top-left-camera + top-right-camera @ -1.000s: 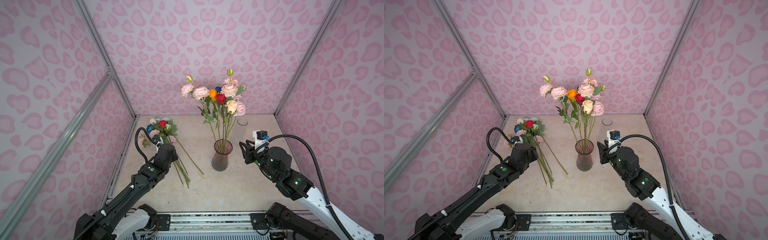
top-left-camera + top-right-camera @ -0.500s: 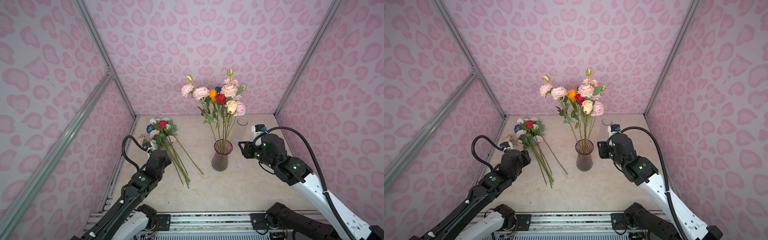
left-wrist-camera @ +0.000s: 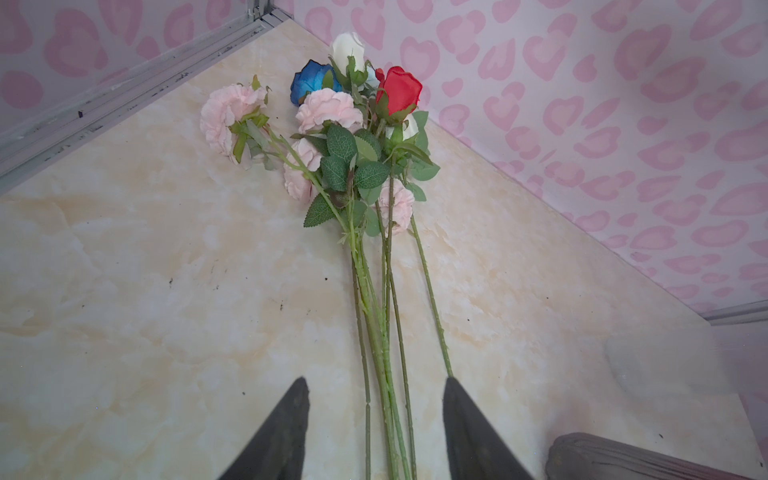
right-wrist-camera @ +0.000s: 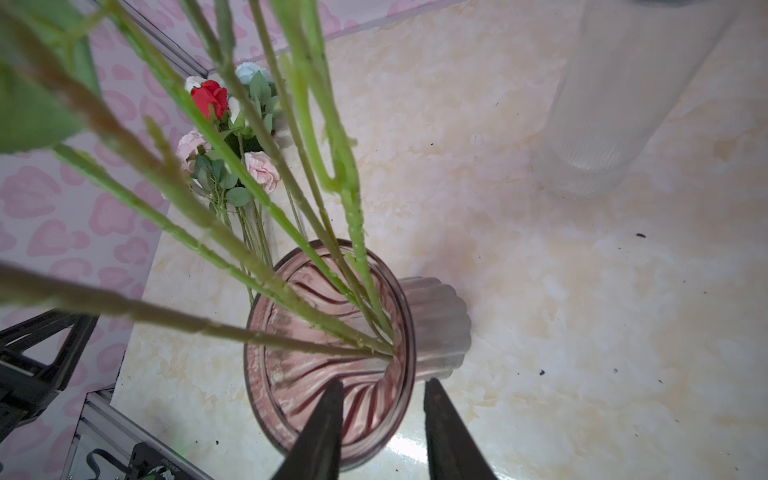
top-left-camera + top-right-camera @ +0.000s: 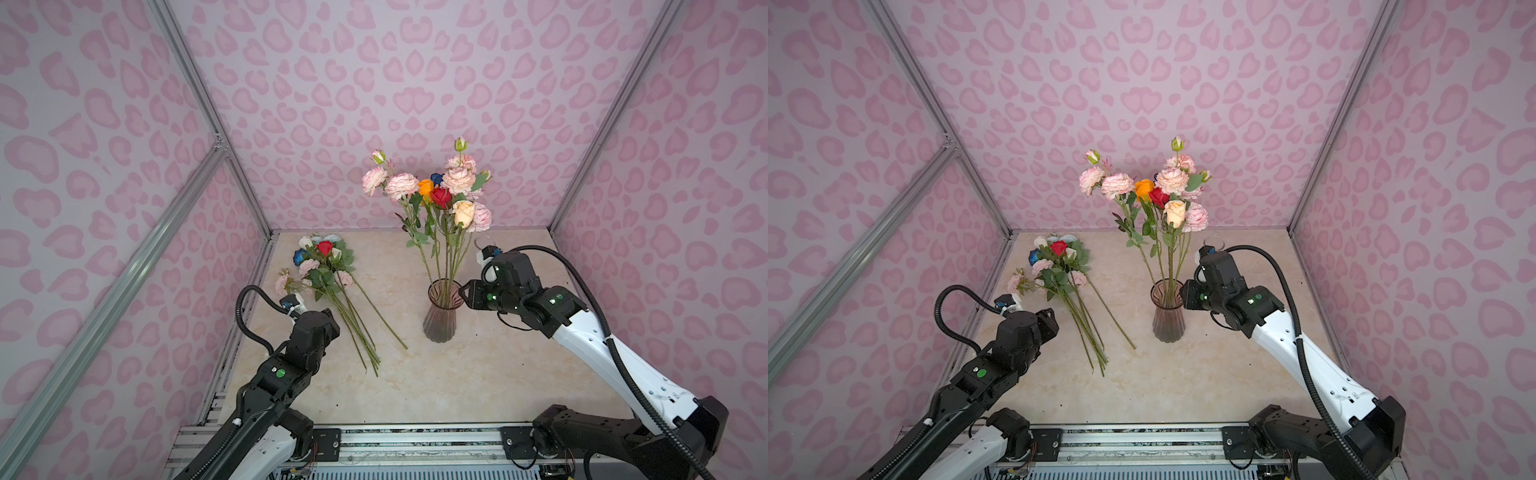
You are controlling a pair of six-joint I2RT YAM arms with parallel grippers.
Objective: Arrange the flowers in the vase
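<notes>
Left fingers spread empty over loose green-stemmed flowers; right fingers parted, straddling the rim of the ribbed pink glass vase.

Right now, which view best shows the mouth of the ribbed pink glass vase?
The right wrist view: it looks down into the ribbed pink glass vase, green stems meeting inside its mouth. Both top views show the vase obliquely, the mouth a thin ellipse. The left wrist view shows only a ribbed sliver, perhaps its base.

Flower stems in pink vase
</notes>
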